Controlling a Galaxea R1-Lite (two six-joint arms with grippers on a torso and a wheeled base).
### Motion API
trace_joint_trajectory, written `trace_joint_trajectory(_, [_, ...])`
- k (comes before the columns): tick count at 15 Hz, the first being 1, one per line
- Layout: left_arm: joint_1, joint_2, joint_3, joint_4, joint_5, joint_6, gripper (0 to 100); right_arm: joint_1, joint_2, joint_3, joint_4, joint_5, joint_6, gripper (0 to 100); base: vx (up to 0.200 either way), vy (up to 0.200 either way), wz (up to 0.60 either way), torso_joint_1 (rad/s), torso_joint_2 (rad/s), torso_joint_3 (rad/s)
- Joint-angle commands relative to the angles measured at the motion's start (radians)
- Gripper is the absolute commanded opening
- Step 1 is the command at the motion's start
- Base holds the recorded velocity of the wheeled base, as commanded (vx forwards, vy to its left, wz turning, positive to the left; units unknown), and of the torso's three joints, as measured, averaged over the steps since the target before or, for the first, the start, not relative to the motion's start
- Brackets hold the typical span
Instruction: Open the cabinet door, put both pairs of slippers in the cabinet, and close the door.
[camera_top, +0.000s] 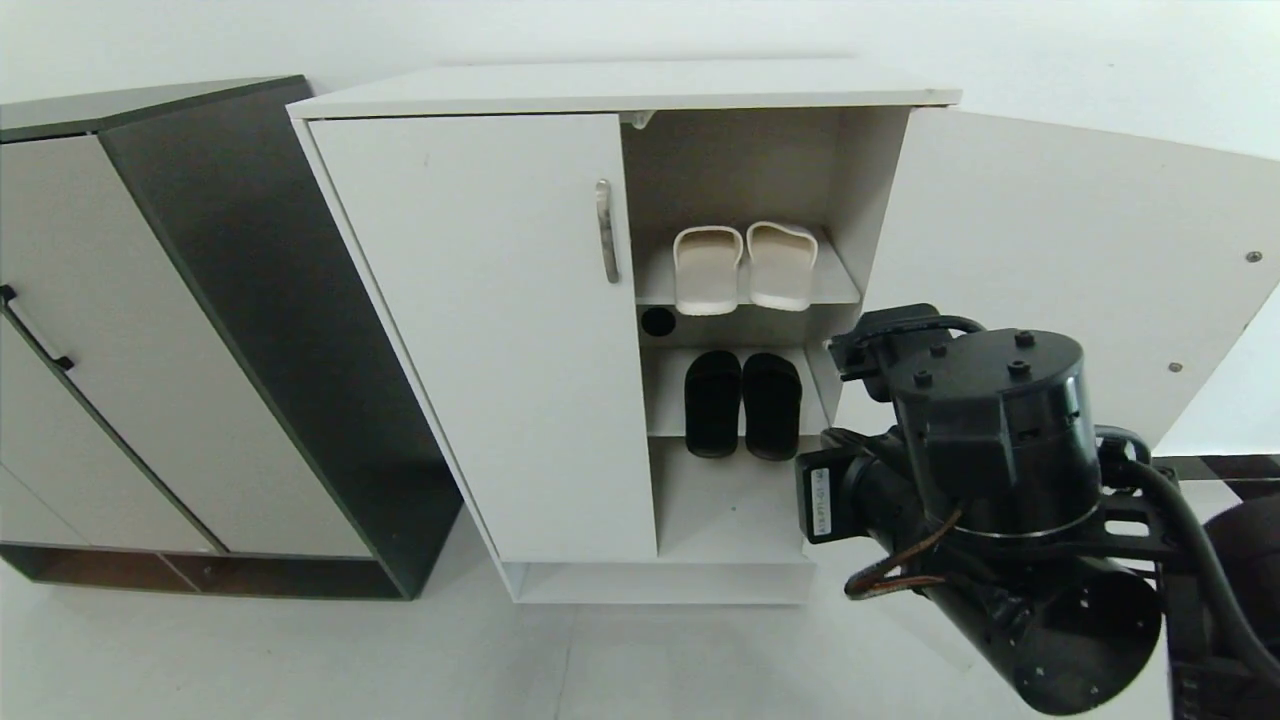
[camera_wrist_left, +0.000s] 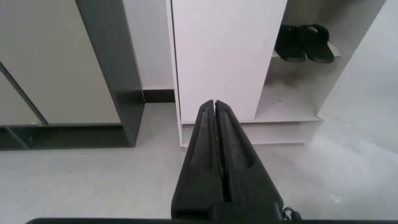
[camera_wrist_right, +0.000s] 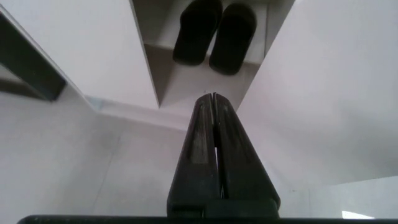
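Note:
The white cabinet (camera_top: 620, 90) has its right door (camera_top: 1060, 260) swung wide open and its left door (camera_top: 490, 330) closed. A white pair of slippers (camera_top: 745, 265) rests on the upper shelf. A black pair of slippers (camera_top: 742, 402) rests on the shelf below, seen too as black slippers (camera_wrist_right: 214, 34) and black slippers (camera_wrist_left: 305, 42). My right gripper (camera_wrist_right: 213, 97) is shut and empty, in front of the open compartment near the open door (camera_wrist_right: 323, 93). My left gripper (camera_wrist_left: 215, 103) is shut and empty, back from the closed door (camera_wrist_left: 224, 56) above the floor.
A grey and dark cabinet (camera_top: 150, 330) stands right beside the white one on the left. A metal handle (camera_top: 605, 230) sits on the closed door's edge. The bottom shelf (camera_top: 720, 510) is bare. Open floor (camera_top: 400, 660) lies in front.

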Motion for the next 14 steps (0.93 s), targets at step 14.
trace_joint_trajectory(14, [0.0, 0.0, 0.0, -0.002, 0.0, -0.001, 0, -0.001, 0.001, 0.003, -0.003, 0.0, -0.001, 0, 0.0, 0.0, 0.0, 0.122, -0.49, -0.338])
